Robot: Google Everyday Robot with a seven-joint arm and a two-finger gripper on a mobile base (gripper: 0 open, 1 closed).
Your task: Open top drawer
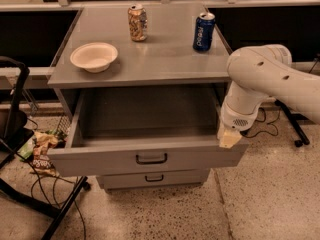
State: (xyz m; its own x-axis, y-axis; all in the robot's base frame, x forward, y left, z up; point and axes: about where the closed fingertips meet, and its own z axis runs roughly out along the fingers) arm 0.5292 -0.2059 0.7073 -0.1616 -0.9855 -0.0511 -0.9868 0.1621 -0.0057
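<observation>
1. Grey metal makes up the top drawer [100,160], which is seen pulled well out of the cabinet [165,64], with its long front running left to right.
2. Its black handle [151,158] is set at the centre, leftward of the gripper [230,138].
3. The gripper is pressed at the front's right corner; whether it is open or closed cannot be told.
4. A bowl [94,56] and two cans [137,22] are stood on the cabinet top, and speckled floor [260,204] is spread below.

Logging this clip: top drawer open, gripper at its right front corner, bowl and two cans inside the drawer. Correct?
The camera view shows the bowl, tan can and blue can on the cabinet top, not inside. The top drawer is open, gripper at its right front corner.
</observation>
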